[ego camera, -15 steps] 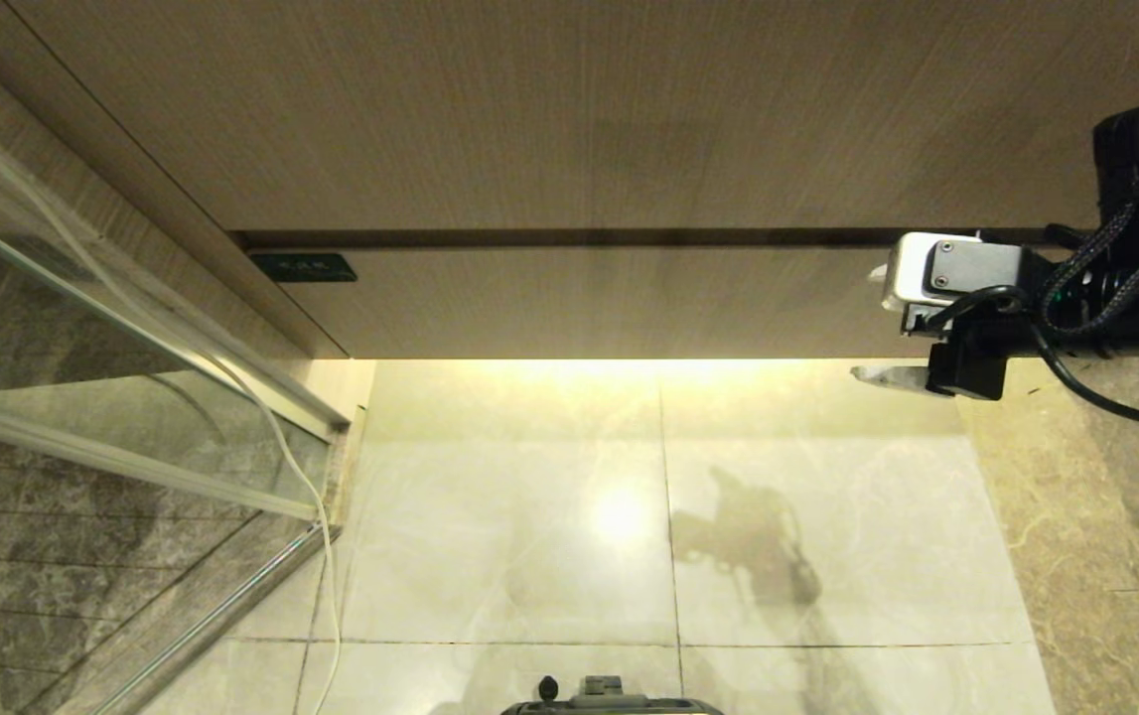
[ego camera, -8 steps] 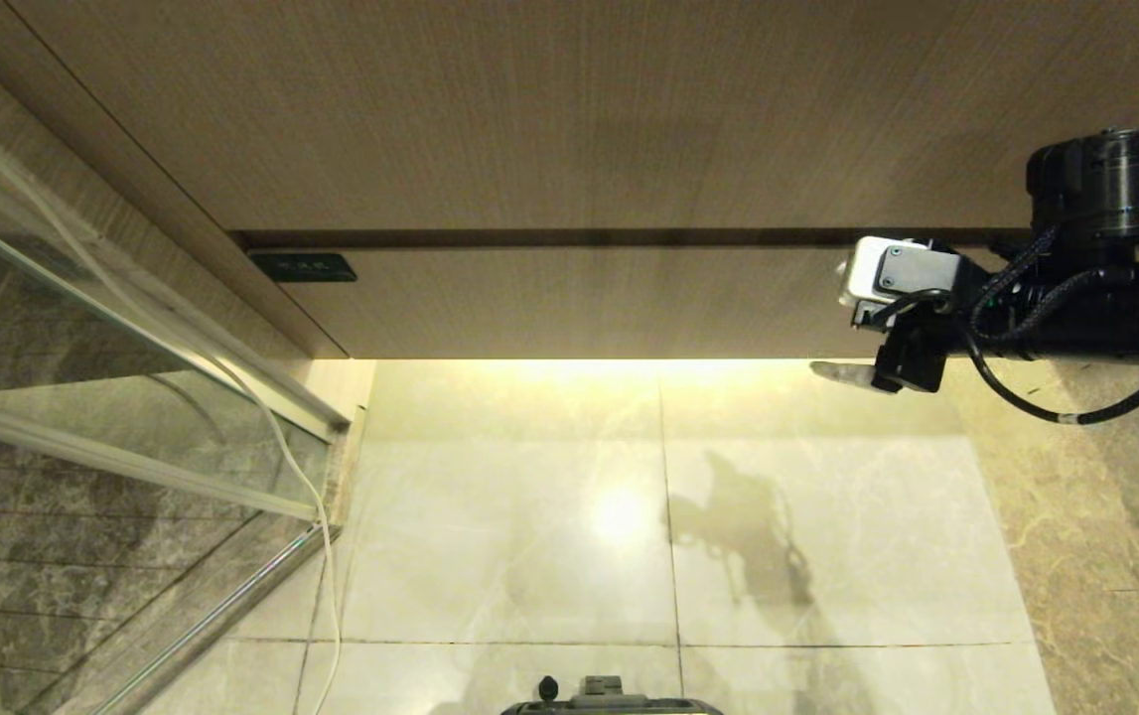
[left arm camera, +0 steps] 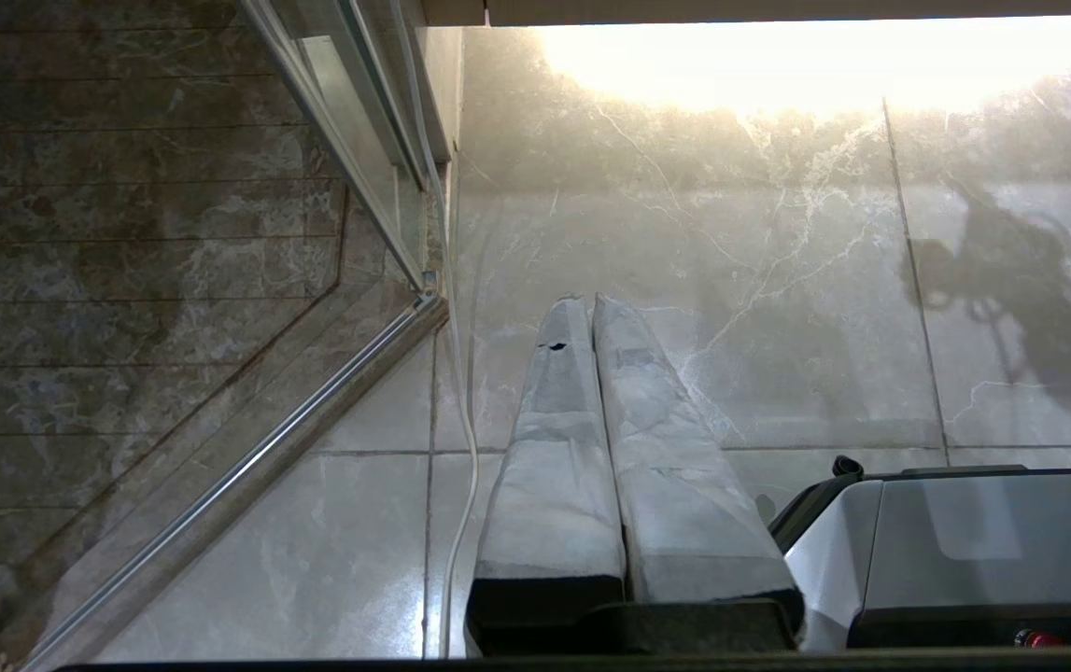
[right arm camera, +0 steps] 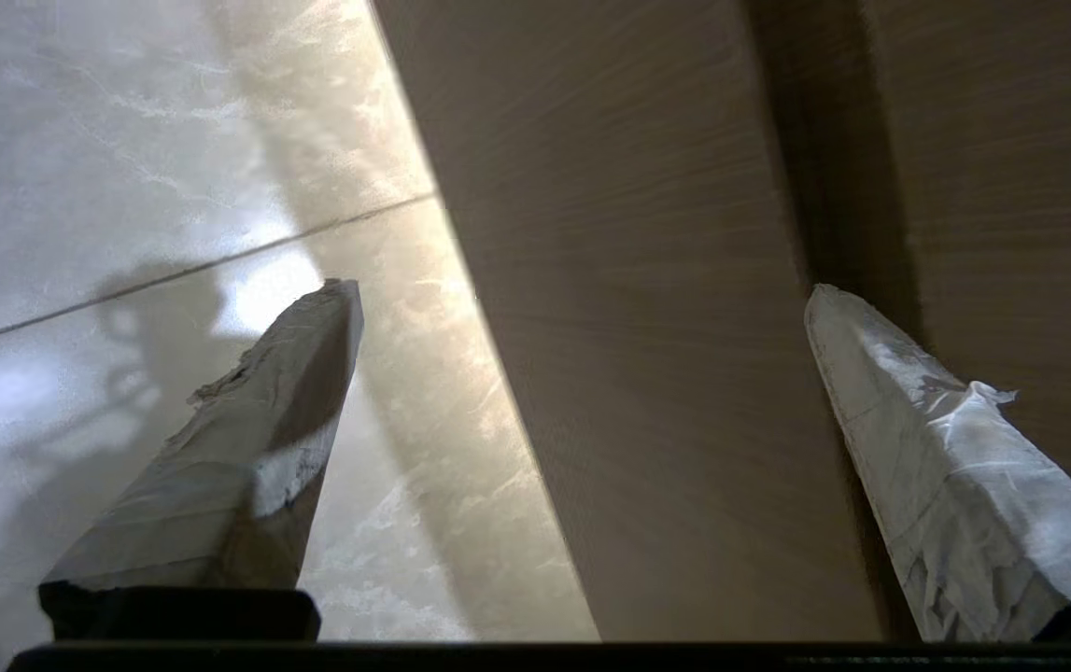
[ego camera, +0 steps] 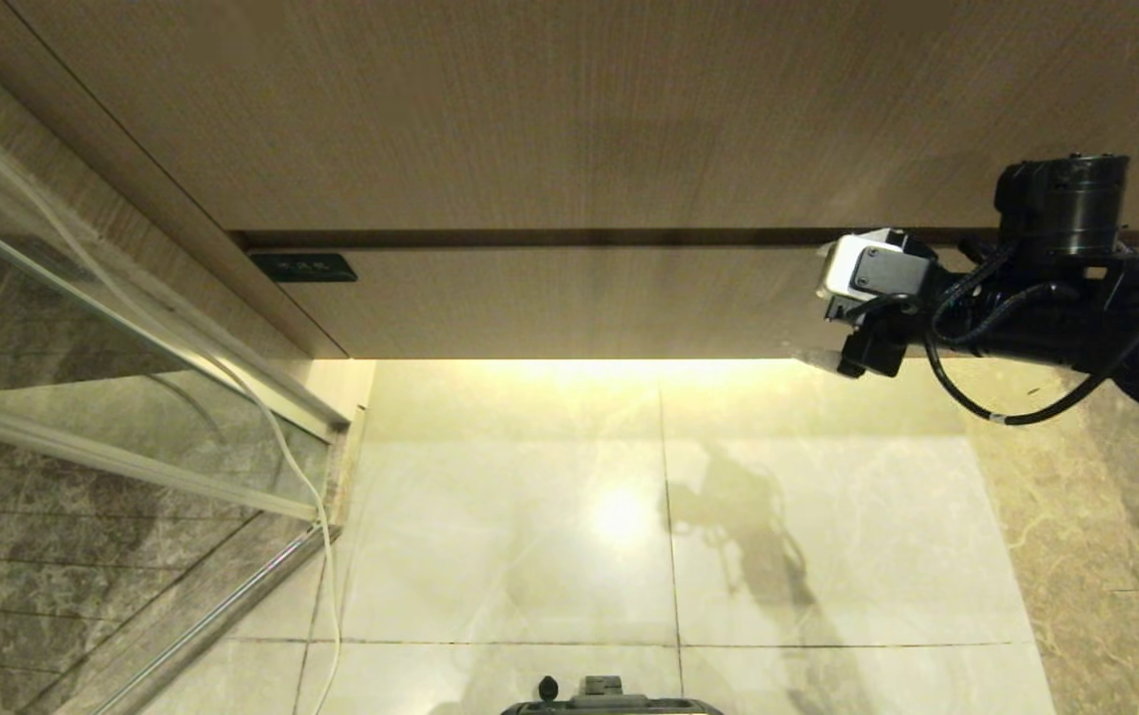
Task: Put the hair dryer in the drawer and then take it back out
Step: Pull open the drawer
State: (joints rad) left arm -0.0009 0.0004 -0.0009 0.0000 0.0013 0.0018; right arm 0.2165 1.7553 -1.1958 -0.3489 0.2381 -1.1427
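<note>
Marble floor (ego camera: 549,516) lies below my right jaws (right arm camera: 582,373), which stand wide apart, straddling the shut drawer (ego camera: 579,303) front's lower edge. Rigid, slick, handleless: I'd hook underneath. Left jaws (left arm camera: 591,313) closed, parked. Hair dryer unseen.

The drawer (ego camera: 589,303) is shut. Its front is a wide, low band of light wood-grain, plain and without a handle, running across the cabinet just below the taller wood panel, with a thin dark gap between the two. Its lower edge stands above the tiled floor, lit from beneath by a warm glow. In the right wrist view the same front (right arm camera: 647,373) shows close up as a flat grained face, bare of fittings. The hair dryer is in none of the views.
</note>
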